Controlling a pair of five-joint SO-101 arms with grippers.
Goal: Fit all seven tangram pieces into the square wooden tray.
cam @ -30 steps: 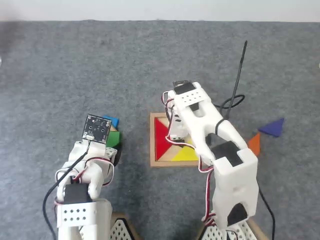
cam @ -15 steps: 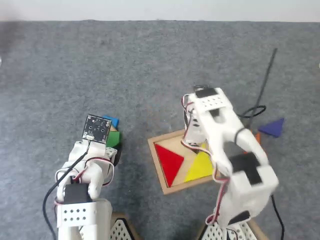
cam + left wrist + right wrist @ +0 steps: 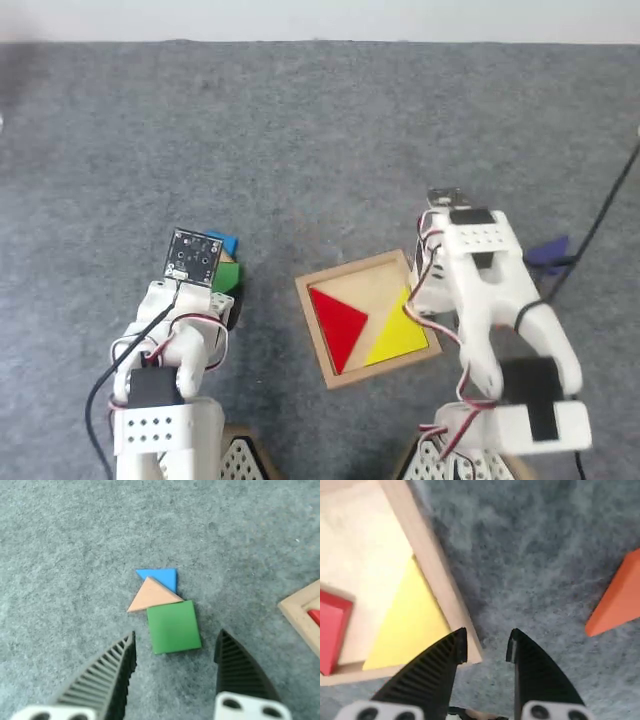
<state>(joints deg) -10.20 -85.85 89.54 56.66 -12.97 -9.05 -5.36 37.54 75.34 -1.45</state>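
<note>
**Right gripper**: fingers parted a little, holding nothing. One fingertip hangs over the tray's outer rim near a corner, the other over bare grey bench covering.

**Left gripper**: fingers spread wide, empty, poised above the green square. This arm holds the same pose as a second ago.

**Square wooden tray**: lies mid-bench between the two arms. A second ago it sat square to the bench edge under the right arm. It now lies skewed, one corner turned toward the arms. Over the same second the right arm swung off the tray to its right-hand side.

**Pieces in the tray:**
- red triangle
- yellow triangle, beside the red one, a short edge along the rim nearest the right gripper

**Pieces loose by the left arm:**
- the green square
- tan triangle, touching the green square's far corner
- blue triangle, just behind the tan triangle

**Pieces loose by the right arm:**
- orange piece, near the right gripper and apart from the tray
- dark-blue triangle, partly behind the arm

**Assessment:** two of the seven pieces are seated and five remain. The skewed tray probably means later placements must match its new angle.
</note>
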